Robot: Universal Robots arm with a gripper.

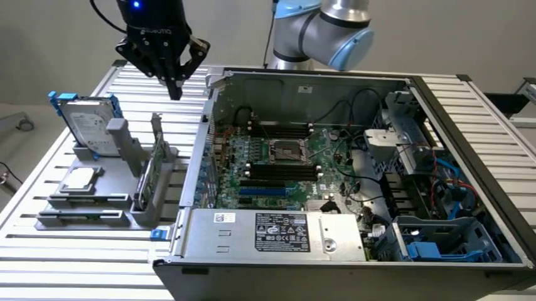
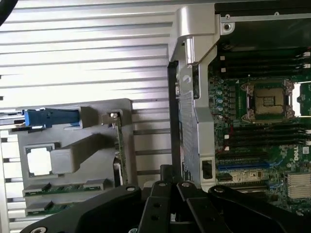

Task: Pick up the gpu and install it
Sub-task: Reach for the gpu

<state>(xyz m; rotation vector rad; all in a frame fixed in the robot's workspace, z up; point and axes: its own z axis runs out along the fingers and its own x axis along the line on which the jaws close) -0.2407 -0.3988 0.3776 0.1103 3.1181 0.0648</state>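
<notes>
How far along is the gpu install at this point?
Nothing done yet: the gpu stands upright in its grey holder beside the open computer case. The gripper is shut and empty, above the table near the holder. Left: pickup and seating on the motherboard.

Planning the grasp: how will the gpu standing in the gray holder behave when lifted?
The gpu is a thin circuit card, so probably stiff and light for its size. It stands on edge in the gray holder; a sideways push would likely tip or jam it. Its bare green board looks fragile.
</notes>
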